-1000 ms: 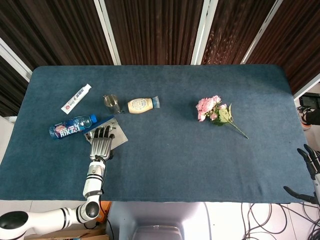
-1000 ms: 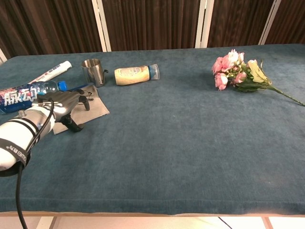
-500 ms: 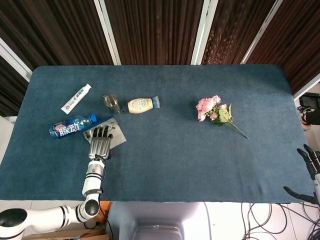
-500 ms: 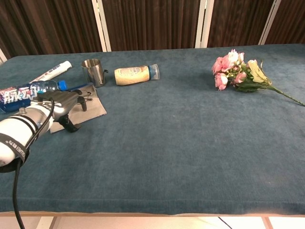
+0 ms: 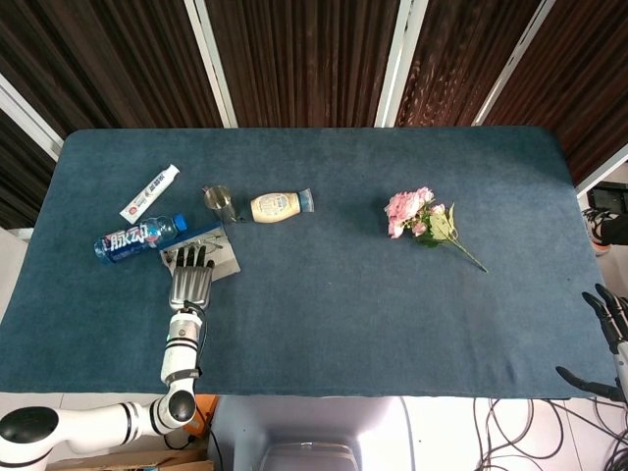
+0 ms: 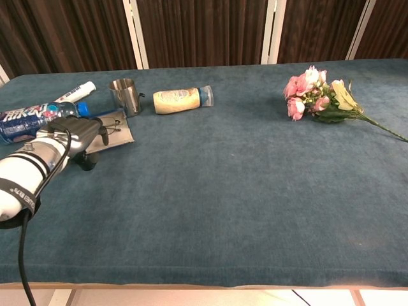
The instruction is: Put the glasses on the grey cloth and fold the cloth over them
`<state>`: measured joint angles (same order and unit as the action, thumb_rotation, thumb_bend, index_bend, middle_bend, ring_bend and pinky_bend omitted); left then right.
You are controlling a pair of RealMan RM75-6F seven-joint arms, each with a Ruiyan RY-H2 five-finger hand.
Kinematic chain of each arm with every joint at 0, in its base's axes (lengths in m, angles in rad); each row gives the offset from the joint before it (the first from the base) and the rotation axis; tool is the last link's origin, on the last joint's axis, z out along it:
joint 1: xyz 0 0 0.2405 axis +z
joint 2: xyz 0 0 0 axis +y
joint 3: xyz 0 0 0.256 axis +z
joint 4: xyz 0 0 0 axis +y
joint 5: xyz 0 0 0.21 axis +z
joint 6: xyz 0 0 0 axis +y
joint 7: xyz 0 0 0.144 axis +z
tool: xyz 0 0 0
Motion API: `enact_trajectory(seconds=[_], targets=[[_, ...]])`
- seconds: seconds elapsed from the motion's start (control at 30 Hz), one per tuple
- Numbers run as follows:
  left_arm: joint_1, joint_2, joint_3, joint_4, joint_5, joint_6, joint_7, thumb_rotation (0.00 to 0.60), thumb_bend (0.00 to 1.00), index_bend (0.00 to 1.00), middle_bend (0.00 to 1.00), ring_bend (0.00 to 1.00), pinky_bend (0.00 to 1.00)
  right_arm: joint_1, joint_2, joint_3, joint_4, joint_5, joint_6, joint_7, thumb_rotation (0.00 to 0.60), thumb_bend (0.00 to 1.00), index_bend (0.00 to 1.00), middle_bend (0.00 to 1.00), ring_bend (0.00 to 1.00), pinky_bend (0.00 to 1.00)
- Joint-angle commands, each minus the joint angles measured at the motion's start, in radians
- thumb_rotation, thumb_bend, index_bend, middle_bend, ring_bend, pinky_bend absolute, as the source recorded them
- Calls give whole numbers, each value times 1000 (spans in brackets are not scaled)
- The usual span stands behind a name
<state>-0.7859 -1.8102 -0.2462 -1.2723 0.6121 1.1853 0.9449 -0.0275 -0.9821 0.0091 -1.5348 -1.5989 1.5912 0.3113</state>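
Note:
The grey cloth (image 5: pixel 224 260) (image 6: pixel 118 135) lies at the table's left, just in front of the metal cup. The thin wire glasses (image 6: pixel 113 125) rest on its far part. My left hand (image 5: pixel 193 280) (image 6: pixel 71 139) lies over the cloth's near part, fingers stretched across it and thumb low at the front edge, gripping the cloth. The cloth's near edge is hidden under the hand. My right hand (image 5: pixel 610 329) hangs off the table's right edge in the head view, fingers apart and holding nothing.
A blue water bottle (image 5: pixel 137 238) (image 6: pixel 32 118) lies touching the cloth's left side. Behind it are a toothpaste tube (image 5: pixel 149 193), a metal cup (image 5: pixel 220 201) and a beige bottle (image 5: pixel 278 206) on its side. Pink flowers (image 5: pixel 422 218) lie at the right.
My left hand has moved away from me and to the left with the cloth's near part. Less cloth shows, and the water bottle has been pushed left.

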Motion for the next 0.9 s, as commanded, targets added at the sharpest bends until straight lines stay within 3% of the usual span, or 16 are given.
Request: enact_trajectory(seconds=[0.03,0.27,0.5,0.9], targets=[[0,-7,0,14,16,1,-19,600,593,497,70,0,28,0,0,0,1,0,0,1,600,133,0,0,0,0],[3,-26,0,66,65,10,-58,599,564,502,85,0,35,-1,1,0,2,1,1,6,600,132,0,0,0,0],[7,-47,-12,135,84,-4,-88,600,458,510,101,15,40,-1,1,1,3,2,1,8,600,133,0,0,0,0],[36,-26,-4,98,158,21,-134,600,439,530,116,24,43,0,0,-1,0,0,0,-1,600,132,0,0,0,0]])
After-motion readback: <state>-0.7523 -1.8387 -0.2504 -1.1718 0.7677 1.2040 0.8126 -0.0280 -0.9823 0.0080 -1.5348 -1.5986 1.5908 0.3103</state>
